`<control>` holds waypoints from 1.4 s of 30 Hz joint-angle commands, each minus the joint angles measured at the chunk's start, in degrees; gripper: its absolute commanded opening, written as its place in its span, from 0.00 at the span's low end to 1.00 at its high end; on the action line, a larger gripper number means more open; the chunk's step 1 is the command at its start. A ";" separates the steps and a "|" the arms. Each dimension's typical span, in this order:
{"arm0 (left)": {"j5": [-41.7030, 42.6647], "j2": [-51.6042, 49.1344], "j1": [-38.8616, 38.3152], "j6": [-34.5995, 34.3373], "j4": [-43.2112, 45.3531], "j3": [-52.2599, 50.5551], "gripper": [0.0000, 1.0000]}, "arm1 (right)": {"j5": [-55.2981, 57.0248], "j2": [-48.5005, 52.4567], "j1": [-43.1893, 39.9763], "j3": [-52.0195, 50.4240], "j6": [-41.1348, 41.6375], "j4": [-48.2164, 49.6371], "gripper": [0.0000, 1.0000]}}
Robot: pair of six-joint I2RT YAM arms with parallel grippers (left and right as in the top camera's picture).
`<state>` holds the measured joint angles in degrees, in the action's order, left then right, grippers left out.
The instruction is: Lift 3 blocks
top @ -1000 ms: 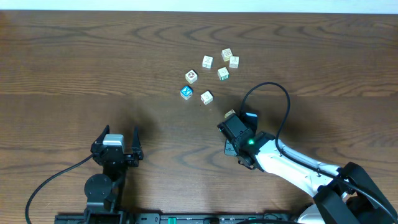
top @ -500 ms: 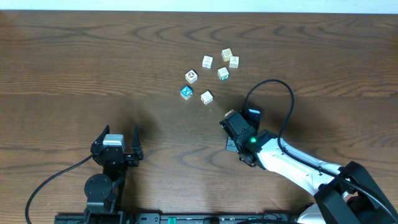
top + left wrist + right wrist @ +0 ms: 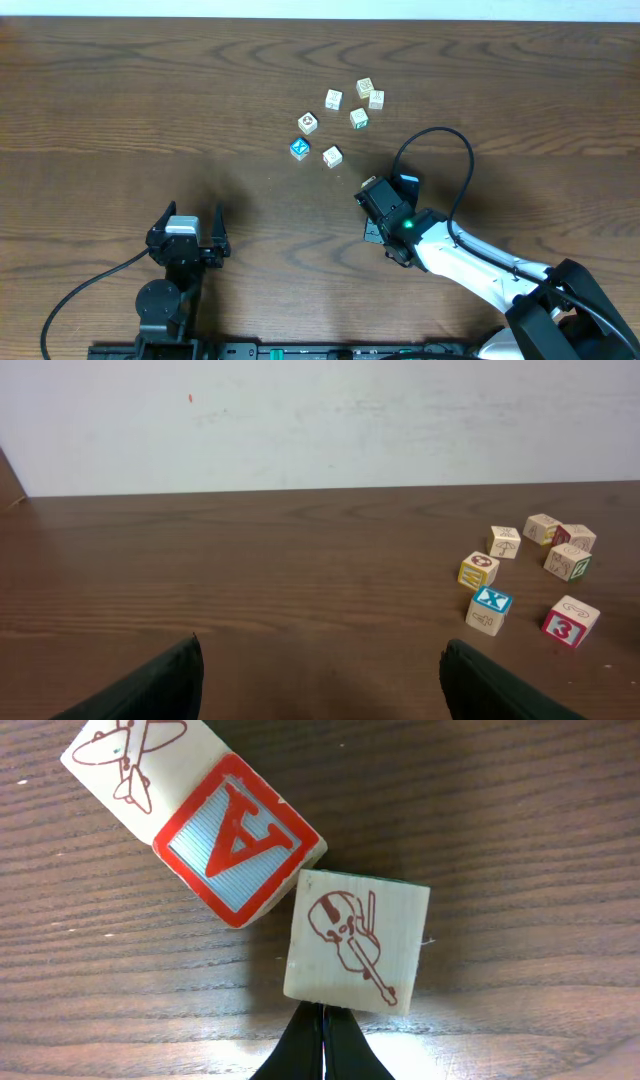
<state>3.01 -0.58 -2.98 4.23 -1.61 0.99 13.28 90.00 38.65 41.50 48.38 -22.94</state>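
Right pincer (image 3: 322, 1022) has edged toward the far side a little, shut tight on nothing, tips at the violin block's (image 3: 357, 937) edge; left pincer (image 3: 192, 215) gapes wide, empty.

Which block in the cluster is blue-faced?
The X block: white X on blue, left of the red 3 block in the left wrist view. Others there show no blue.

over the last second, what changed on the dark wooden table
The right arm, its right gripper shut, slid slightly right and toward the far side of the table; nothing was gripped or released. The small pale wooden cube at its tip, the seven wooden alphabet cubes beyond it and the open left gripper stayed put.
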 commanded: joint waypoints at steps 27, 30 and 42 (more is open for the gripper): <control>-0.55 0.35 0.28 -0.68 -2.38 -0.76 0.76 | -0.96 0.57 -0.48 -0.26 -3.85 5.62 0.01; -0.55 0.35 0.28 -0.68 -2.40 -0.76 0.76 | -4.22 0.55 0.09 -0.26 -5.55 5.60 0.01; -0.55 0.35 0.28 -0.68 -2.38 -0.76 0.76 | -6.86 -21.57 4.39 1.18 -7.17 -3.87 0.01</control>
<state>3.01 -0.58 -2.98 4.25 -1.61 0.99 5.13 78.22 43.05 41.50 43.00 -23.40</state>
